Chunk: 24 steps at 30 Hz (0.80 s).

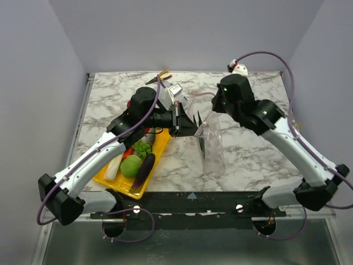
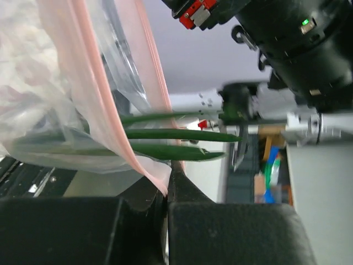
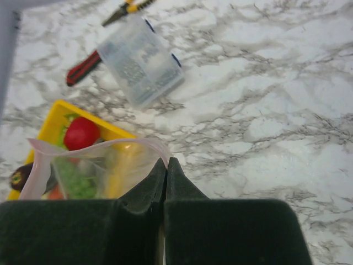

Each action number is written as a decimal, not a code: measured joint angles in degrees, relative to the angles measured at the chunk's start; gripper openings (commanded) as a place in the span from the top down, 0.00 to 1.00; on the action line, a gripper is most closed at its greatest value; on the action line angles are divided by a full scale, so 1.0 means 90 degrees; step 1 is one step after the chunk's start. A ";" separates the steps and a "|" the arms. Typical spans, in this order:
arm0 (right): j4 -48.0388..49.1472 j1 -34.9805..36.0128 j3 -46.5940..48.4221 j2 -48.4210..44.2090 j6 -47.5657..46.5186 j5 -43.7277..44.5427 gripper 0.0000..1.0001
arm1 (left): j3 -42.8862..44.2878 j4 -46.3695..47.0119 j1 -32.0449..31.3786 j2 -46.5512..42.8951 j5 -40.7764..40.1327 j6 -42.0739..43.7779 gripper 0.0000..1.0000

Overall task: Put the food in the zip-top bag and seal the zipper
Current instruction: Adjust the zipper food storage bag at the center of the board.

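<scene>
You've got the clear floppy plastic zip-top bag (image 1: 210, 147) hanging up off the white marble table (image 3: 265, 110), strung between your two pincers, mouth turned up and toward the far edge. Inside it: long dark leafy greens (image 2: 182, 134), stems down in the pouch, pointed tips poking out past the thin pink zipper strip (image 2: 110, 105), just above the left pincer's fingers.

Off to the left of both pincers, under your left arm, sits the shallow yellow plastic tray (image 3: 48, 120). In it are the round red toy tomato (image 3: 81, 132), the round green cabbage (image 1: 131, 165), the long purple eggplant (image 1: 144, 169) touching the cabbage, and the white-green leek (image 1: 114, 167) on the cabbage's other side. More green shows through the bag film from the right wrist; whether that sits in the bag or the tray, I can't tell.

Beyond the left pincer, toward the far edge, the rigid clear rectangular box (image 3: 142, 61) lies tilted, the red-handled pliers (image 3: 83, 69) just beside it.

Now the pincers. Your left pincer (image 2: 167, 190) has its fingers pressed together on the bag's pink mouth edge, no gap showing. Your right pincer (image 3: 166, 165) is likewise pinched tight on the bag's rim at the opposite side, the film bowing out to its left.
</scene>
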 measured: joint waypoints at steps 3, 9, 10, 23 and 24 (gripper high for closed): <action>-0.0117 -0.0517 -0.0010 0.0729 -0.0138 -0.0471 0.99 | -0.0243 0.0092 0.0350 0.0306 -0.0163 -0.0299 1.00; -0.0274 -0.0617 -0.0323 0.0279 -0.0277 -0.1141 0.99 | -0.0556 -0.0420 0.0306 0.0352 -0.0199 -0.0107 0.94; -0.0274 -0.0629 -0.0398 0.0036 -0.0277 -0.1205 1.00 | -0.0512 -0.0529 0.0308 0.0335 -0.0231 -0.0029 0.95; 0.0192 -0.0644 -0.0709 -0.0709 -0.0340 -0.1787 1.00 | 0.0049 -0.1083 0.0401 0.0170 -0.0622 0.0925 1.00; 0.0367 -0.0644 -0.0882 -0.0816 -0.0367 -0.1841 1.00 | 0.0049 -0.1098 0.0452 0.0226 -0.0622 0.0996 1.00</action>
